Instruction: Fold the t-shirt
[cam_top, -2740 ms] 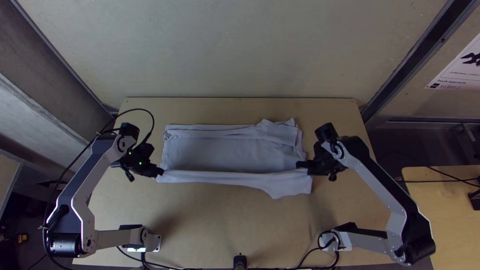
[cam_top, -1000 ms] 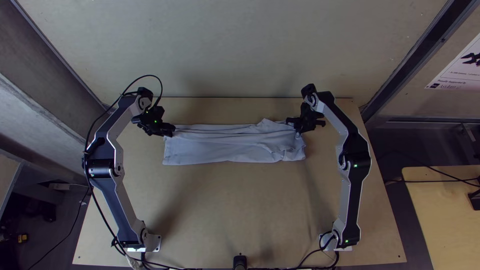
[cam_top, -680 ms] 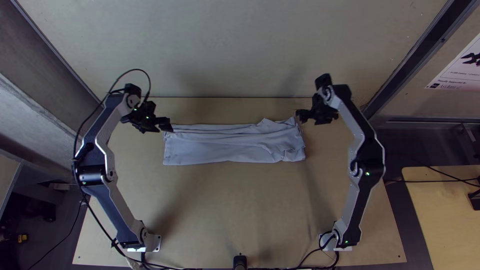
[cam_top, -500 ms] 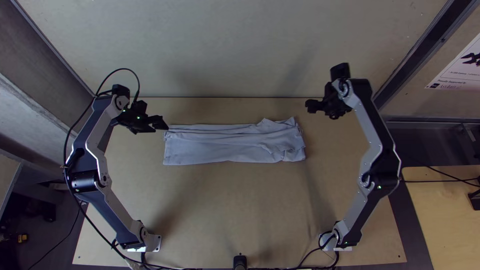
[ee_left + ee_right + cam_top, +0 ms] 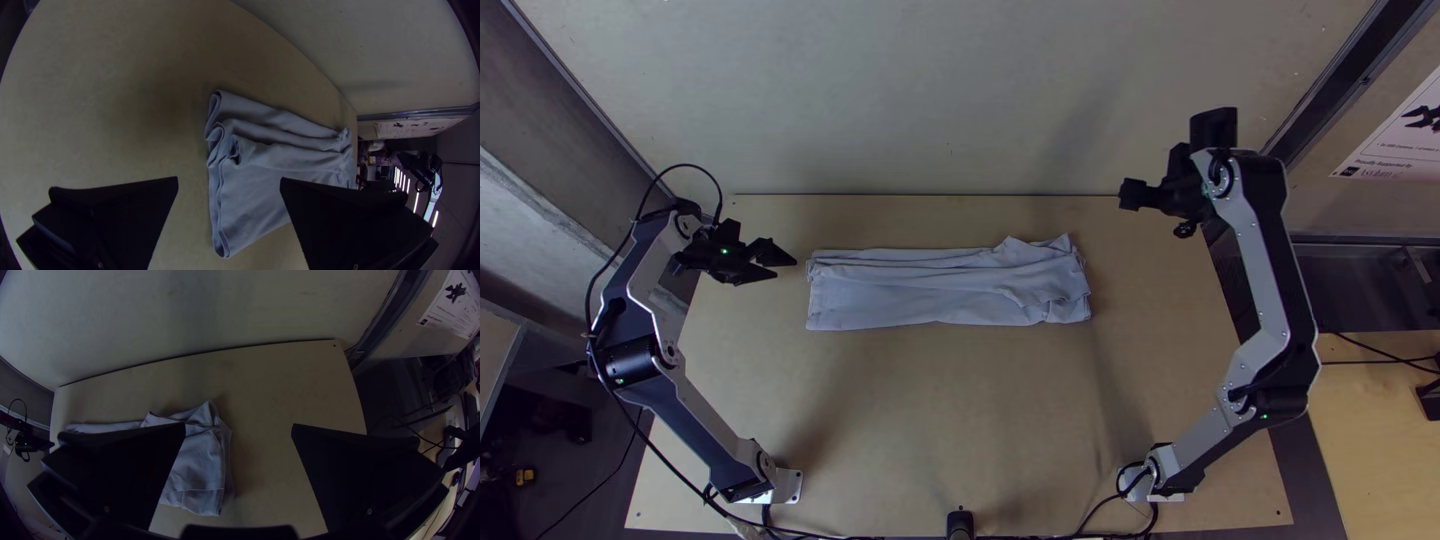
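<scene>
The t-shirt [image 5: 940,292] lies on the light wooden counter [image 5: 950,430], in the half farther from the arms' bases. It is folded to one long, narrow band, which goes from side to side. Along its far part the cloth makes several wrinkles, and near the right end a small corner [image 5: 1058,243] sticks out at the far edge. In the left wrist view I see some layers, one over another, at the shirt's left end.

The left gripper [image 5: 786,268] is just beside this left end, near the far corner of the band, and it does not touch the cloth. Its jaws stand wide apart, with nothing between them. The right gripper [image 5: 1130,194] is beyond the right end of the shirt, toward the pale wall [image 5: 910,100], and well apart from the cloth. Its jaws are also spread widely and they grip nothing.
</scene>
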Controlling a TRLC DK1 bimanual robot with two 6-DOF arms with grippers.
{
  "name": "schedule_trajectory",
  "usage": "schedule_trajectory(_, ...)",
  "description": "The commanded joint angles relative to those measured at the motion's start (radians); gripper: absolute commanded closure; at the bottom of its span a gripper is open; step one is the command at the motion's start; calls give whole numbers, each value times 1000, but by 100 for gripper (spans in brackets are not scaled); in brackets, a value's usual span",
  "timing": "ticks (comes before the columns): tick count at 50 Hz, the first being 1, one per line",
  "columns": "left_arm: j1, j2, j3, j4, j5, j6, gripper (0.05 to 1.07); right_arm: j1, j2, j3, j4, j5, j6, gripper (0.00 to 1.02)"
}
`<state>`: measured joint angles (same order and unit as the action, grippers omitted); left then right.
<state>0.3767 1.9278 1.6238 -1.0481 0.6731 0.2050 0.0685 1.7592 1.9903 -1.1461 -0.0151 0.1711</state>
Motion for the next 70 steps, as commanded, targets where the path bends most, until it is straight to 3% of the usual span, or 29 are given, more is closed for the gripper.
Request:
schedule_trajectory(1,11,56,-27,5,45,62,9,-13,-37,-30,-10,0,2,3)
schedule_trajectory(12,16,148,-10,7,115,128,9,-9,-73,-96,-9,0,-7,3)
schedule_trajectory(26,-84,172,-73,30,121,114,9,14,-121,-183,6,0,-2,3)
schedule_trajectory(45,-351,103,-131,254,115,-179,9,60,-175,-274,43,0,13,3)
schedule_trajectory(62,-533,99,-99,373,-138,-409,11,65,-280,-446,95,-2,36,3)
schedule_trajectory(64,-549,99,-96,372,-191,-429,18,67,-297,-470,106,-2,41,3)
schedule_trajectory(66,-559,96,-93,369,-218,-432,33,70,-313,-496,118,-2,45,3)
schedule_trajectory(67,-562,92,-93,369,-233,-434,44,71,-320,-507,123,-2,50,3)
schedule_trajectory(70,-565,85,-91,369,-253,-437,91,76,-337,-539,134,-2,62,3)
